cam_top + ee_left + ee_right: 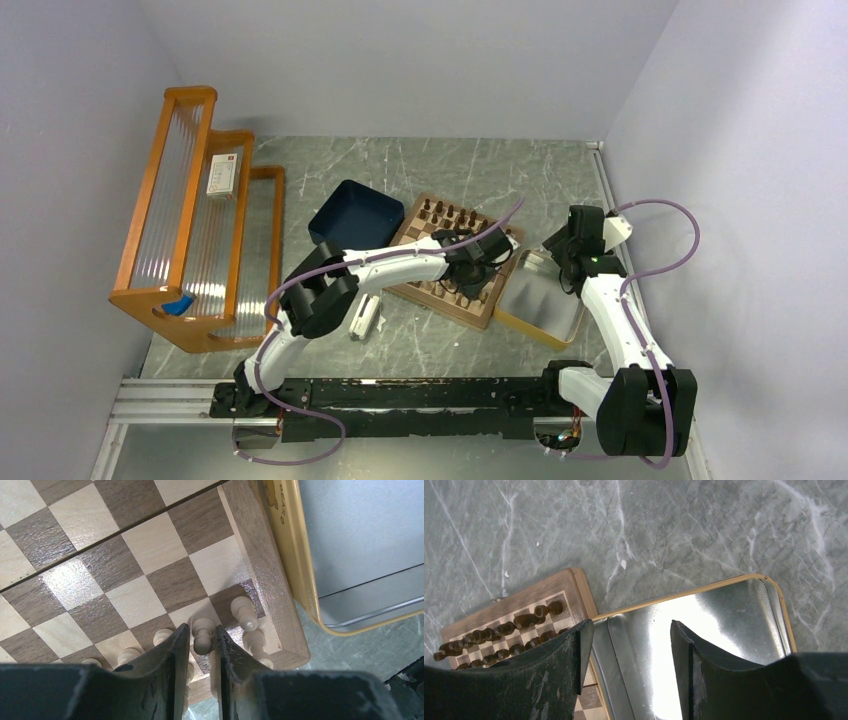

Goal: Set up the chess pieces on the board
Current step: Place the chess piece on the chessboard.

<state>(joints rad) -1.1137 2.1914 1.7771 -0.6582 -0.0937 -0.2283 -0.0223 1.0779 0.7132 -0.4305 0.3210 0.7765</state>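
Top: dark pieces (450, 215) line the board (470, 318) along its far side. My left gripper (470, 262) works the tray-side edge.

Left wrist: narrow jaws flank a pale pawn (203, 636) standing among the pale rows. I can't tell if it's gripped.

Right wrist: right gripper (630, 630) wide and empty above the yellow-rimmed tray (674, 596). I see no pieces there, so I judge the setup nearly finished.

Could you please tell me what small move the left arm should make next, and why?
Probably lift the left gripper straight up. Its jaws stand slightly apart around a pale pawn upright on its square near the board corner; neighbouring pawns crowd both sides, so a sideways exit might topple them.
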